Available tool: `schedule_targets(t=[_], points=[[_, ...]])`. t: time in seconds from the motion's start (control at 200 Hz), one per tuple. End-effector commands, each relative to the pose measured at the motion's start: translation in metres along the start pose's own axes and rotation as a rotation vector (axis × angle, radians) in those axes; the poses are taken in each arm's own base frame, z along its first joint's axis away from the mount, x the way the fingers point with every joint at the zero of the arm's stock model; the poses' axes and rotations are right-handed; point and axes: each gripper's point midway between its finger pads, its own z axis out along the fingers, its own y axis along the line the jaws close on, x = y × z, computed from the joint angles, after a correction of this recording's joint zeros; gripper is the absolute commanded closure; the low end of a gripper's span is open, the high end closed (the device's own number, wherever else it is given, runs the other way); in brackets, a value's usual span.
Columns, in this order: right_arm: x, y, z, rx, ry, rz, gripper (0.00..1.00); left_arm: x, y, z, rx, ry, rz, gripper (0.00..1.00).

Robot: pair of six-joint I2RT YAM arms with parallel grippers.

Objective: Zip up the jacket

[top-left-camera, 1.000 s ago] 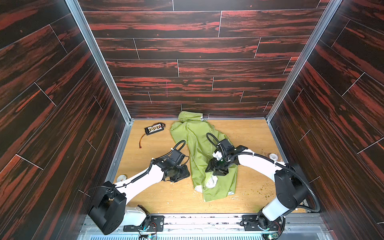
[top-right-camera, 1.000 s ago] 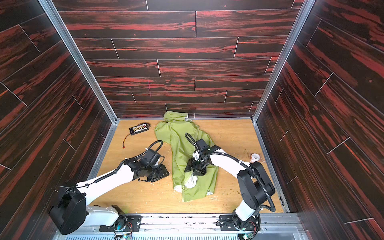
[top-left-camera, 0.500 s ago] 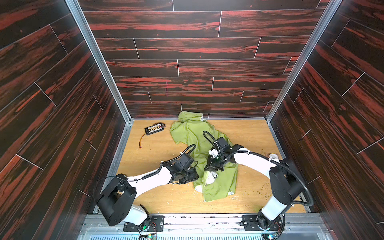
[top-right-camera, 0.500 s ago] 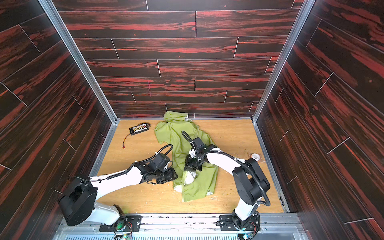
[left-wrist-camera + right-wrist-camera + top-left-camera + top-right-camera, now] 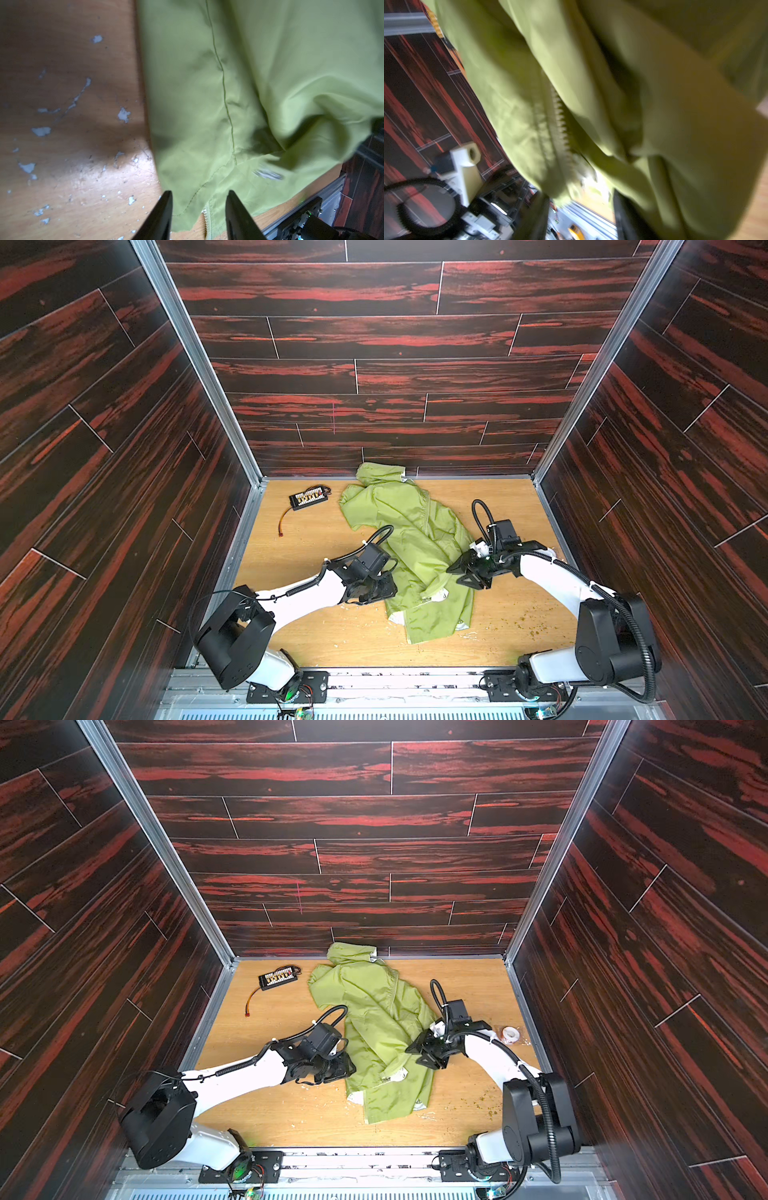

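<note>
The jacket (image 5: 415, 547) lies crumpled mid-counter (image 5: 316, 639), between my two arms. My left end effector (image 5: 198, 192) is spread and straddles the hem and zipper end (image 5: 208, 218) without pinching. My right end effector (image 5: 457, 576) is also spread, at the jacket's right edge, with fabric draped between its fingers.

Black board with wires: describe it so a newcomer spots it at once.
Find the far left corner of the wooden table. There, left of the green jacket, lies a small flat black board. Unlike the soft jacket, it is a hard-edged rectangle trailing a thin red wire.
</note>
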Motion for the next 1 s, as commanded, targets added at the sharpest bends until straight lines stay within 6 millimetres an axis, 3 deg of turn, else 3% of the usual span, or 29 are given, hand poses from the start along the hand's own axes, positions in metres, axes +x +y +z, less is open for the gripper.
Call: schedule_targets(t=[0.0,0.266,0.466,0.611,0.842,0.927,0.972,0.997], points=[[0.008,0.019,-0.013,-0.065,-0.003,-0.052,0.42,-0.004,-0.013,-0.001,0.017,0.014,0.051,0.50],[0.031,0.021,-0.032,-0.013,-0.037,-0.106,0.48,0.002,-0.019,0.023,-0.028,0.107,0.082,0.56],[0.057,0.021,-0.006,0.065,0.013,-0.166,0.45,0.004,-0.022,0.039,-0.064,0.153,0.093,0.51],[0.049,0.019,0.017,0.128,0.015,-0.176,0.40,0.014,-0.005,0.062,-0.123,0.206,0.082,0.54],[0.019,0.020,0.049,0.172,0.004,-0.168,0.43,0.030,0.018,0.089,-0.142,0.246,0.024,0.75],[0.017,0.026,0.061,0.138,0.035,-0.169,0.53,0.030,0.018,0.089,-0.132,0.233,0.014,0.88],[0.015,0.028,0.065,0.131,0.047,-0.166,0.66,0.027,0.017,0.085,-0.131,0.220,0.013,0.99],[0.016,0.030,0.066,0.126,0.053,-0.165,0.73,0.025,0.015,0.082,-0.129,0.208,0.016,1.00]])
